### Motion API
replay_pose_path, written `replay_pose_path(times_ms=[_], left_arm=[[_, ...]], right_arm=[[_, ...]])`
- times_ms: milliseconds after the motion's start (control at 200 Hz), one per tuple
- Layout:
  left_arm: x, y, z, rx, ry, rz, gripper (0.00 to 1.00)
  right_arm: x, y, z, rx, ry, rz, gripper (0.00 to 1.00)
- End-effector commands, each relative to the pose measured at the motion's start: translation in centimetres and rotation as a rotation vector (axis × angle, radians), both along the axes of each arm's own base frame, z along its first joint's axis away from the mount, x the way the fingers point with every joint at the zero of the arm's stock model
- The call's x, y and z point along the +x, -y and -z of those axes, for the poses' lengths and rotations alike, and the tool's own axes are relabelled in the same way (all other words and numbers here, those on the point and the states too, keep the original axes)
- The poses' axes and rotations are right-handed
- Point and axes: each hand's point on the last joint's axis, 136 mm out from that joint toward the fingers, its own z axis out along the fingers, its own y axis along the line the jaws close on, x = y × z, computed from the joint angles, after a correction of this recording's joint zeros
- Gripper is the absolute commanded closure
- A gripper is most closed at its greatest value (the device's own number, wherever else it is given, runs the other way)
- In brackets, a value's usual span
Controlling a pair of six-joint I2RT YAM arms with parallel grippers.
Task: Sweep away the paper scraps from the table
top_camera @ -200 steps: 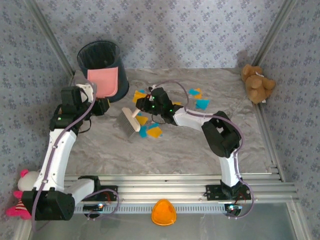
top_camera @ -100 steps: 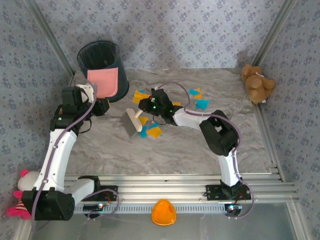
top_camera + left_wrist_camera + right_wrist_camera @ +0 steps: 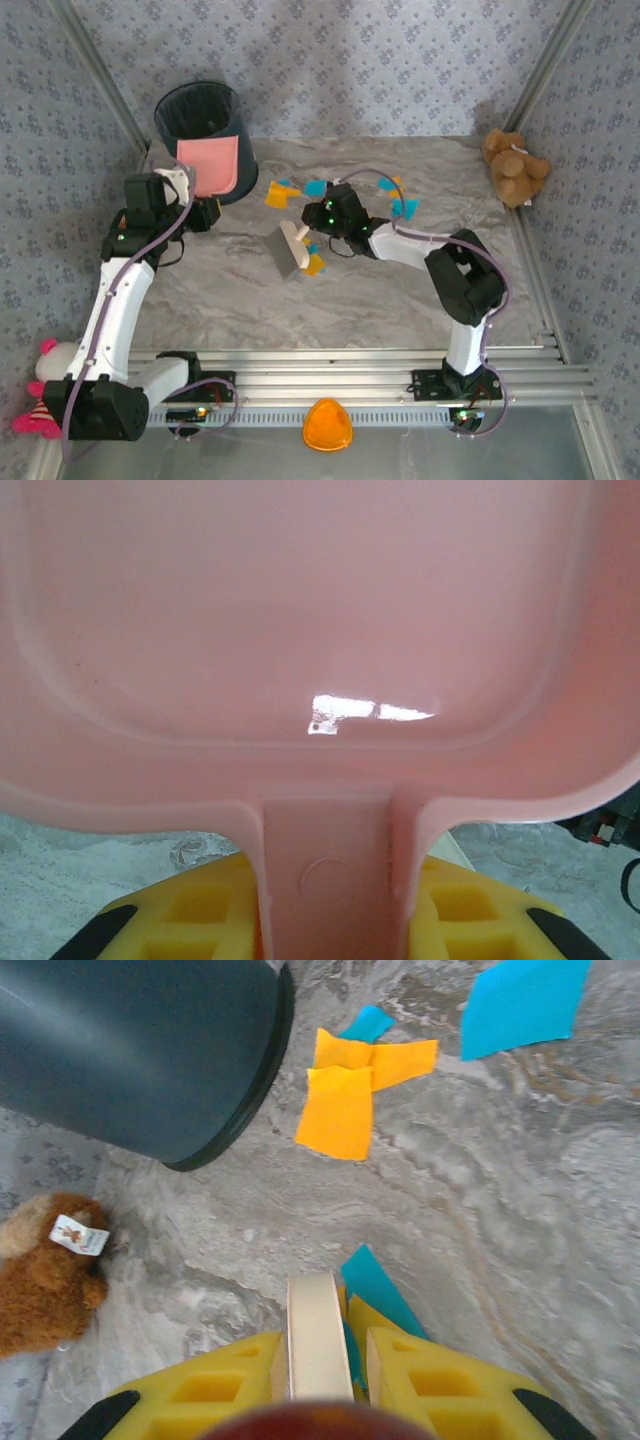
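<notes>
The marble-veined table (image 3: 250, 290) carries scattered orange and blue paper scraps (image 3: 276, 193), a dark bin (image 3: 246, 155) and a teddy bear (image 3: 515, 165).

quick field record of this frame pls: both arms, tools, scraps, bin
left fingers: shut on the pink dustpan handle, pan in front of the bin
right fingers: shut on the brush handle, brush head mid-table
paper scraps: orange and cyan bits loose on the table, most beyond the brush, one orange bit right beside it
bin: dark, upright, far-left corner
other: teddy bear at the right edge
</notes>
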Motion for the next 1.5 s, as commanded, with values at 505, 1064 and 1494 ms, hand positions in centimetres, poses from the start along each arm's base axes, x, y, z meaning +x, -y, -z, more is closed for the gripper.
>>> replay_pose_path(times_ms=[505,1064,1494], left_arm=[[0.3,1.3,-0.3,-0.002,0.007,0.072,1.0],[-0.3,4.2,2.5,0.049,-0.111,0.226,1.0],[-3.1,8.2,6.5,0.194,-0.257,0.428,1.0]], right_arm=[[-3.1,9.4,0.1,-0.357,0.061,0.093,1.0],[-5.2,12.1,-3.0,-0.422,0.108,0.09,1.0],[-7.5,14.2,-9.8,-0.205,0.233,0.063,1.0]])
